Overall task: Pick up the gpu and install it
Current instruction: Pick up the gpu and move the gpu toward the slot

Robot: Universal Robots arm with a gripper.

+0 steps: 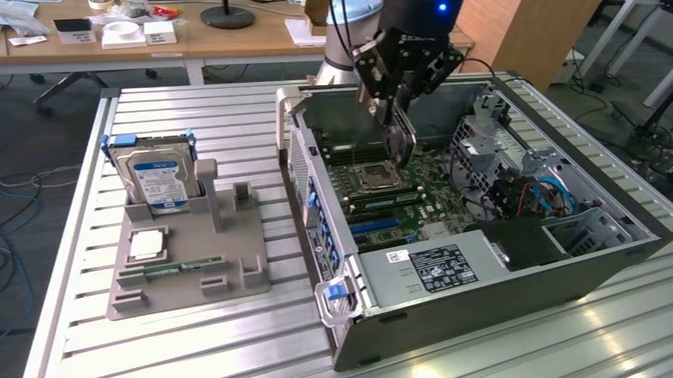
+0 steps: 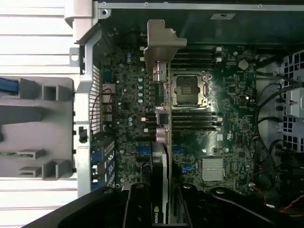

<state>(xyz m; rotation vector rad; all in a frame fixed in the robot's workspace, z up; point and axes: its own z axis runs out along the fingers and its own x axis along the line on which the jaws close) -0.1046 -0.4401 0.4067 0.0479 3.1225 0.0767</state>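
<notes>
gpu [image 1: 398,143]: on edge, hanging over the motherboard [image 1: 426,193] near the CPU socket [image 1: 376,177], inside the open case [image 1: 589,264].
gripper [image 1: 392,110]: pinching the gpu's upper edge.
step: carry-in; card likely not yet seated.
calls for: card edge squared over a blue slot [image 1: 373,228].

Exterior view: even, bright overhead room light. Glare streaks on the table [image 1: 589,331] slats toward the exterior view's right; soft shadow inside the case [image 1: 494,291]. Wrist view: slats beside the case washed out to near white, motherboard [image 2: 228,109] dim, case's far wall in deep shadow. The gripper [image 2: 164,192] reads near black; the gpu [image 2: 163,142] bracket catches light.
</notes>
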